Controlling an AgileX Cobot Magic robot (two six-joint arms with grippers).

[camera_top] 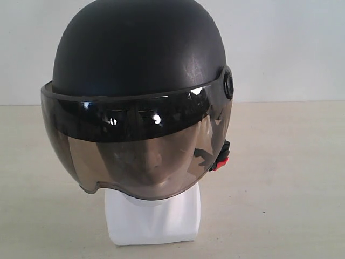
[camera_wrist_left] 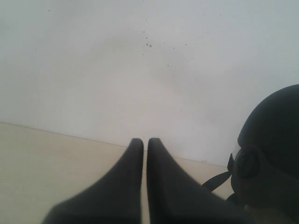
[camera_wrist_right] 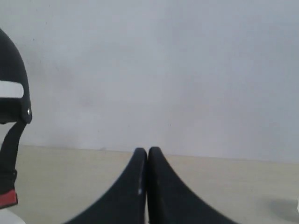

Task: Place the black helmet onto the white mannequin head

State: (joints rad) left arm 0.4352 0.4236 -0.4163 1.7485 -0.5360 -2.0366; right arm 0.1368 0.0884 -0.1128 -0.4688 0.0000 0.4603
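The black helmet [camera_top: 140, 54] sat on the white mannequin head [camera_top: 153, 218] at the middle of the table [camera_top: 291, 183], the lower edge of the visor [camera_top: 135, 156] leaving only neck and base showing. The left gripper [camera_wrist_left: 145, 140] and the right gripper [camera_wrist_right: 147, 149] hung apart from the helmet's sides, each pressed together on nothing, with open tabletop running ahead to the wall [camera_top: 291, 48].

black helmet [camera_top: 135, 54]: crown cut off | white mannequin head [camera_top: 153, 216]: face dim behind visor [camera_top: 135, 156]
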